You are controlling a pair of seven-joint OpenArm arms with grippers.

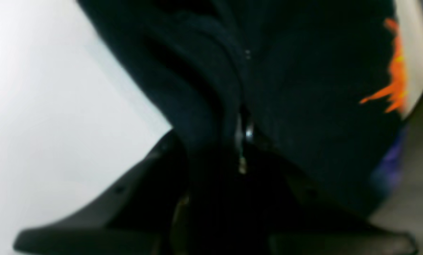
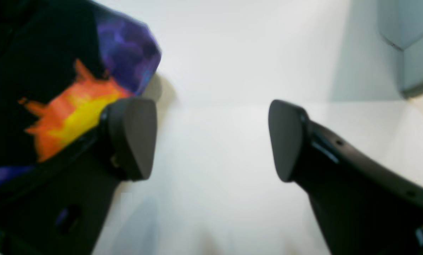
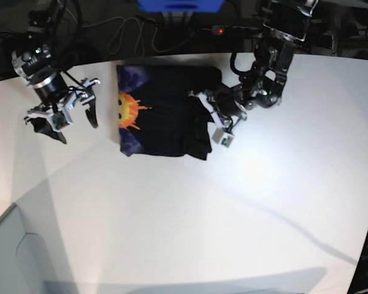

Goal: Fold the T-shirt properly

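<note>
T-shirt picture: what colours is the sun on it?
The sun on the black T-shirt is orange with a yellow middle, clearest in the right wrist view.

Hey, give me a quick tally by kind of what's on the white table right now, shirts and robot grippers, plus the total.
T-shirt: 1, black, with an orange sun print
Grippers: 2, the left gripper with its fingers in the shirt's bunched edge, the right gripper open beside the shirt, holding nothing
Total: 3

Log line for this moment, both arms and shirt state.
left gripper: shut on black cloth T-shirt edge | right gripper: open, empty, beside shirt | shirt: partly folded, sun print up
</note>
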